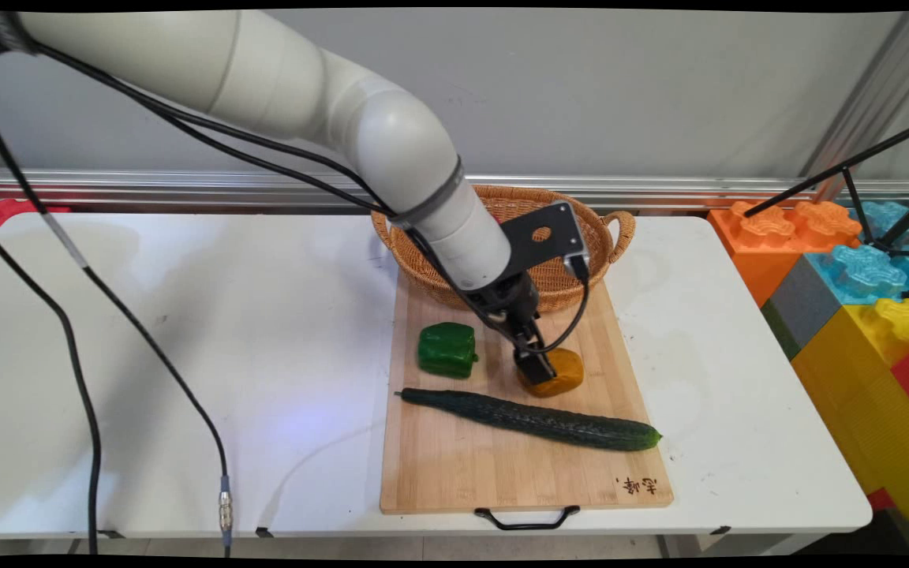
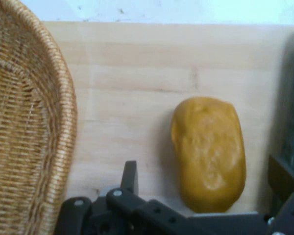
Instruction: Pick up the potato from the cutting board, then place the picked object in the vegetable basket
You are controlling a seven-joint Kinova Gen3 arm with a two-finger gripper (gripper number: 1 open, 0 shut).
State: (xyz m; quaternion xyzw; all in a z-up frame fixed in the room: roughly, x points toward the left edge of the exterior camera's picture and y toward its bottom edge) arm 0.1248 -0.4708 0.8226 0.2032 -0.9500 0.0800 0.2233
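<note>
We see a white bench (image 1: 186, 331) before a grey wall (image 1: 620, 87), a metal rail (image 1: 186, 185) along it, and big coloured blocks (image 1: 857, 276) at the frame's right.

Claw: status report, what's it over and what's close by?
Claw open, fingers straddling the orange potato-shaped piece on the cutting board. Cucumber just in front of it, green pepper to one side, wicker basket behind.

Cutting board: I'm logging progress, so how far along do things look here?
Not done yet: nothing shows in the basket's visible part. Under way: open fingers straddle the orange vegetable, which rests on the cutting board. Left: the green pepper and cucumber lie there untouched.
</note>
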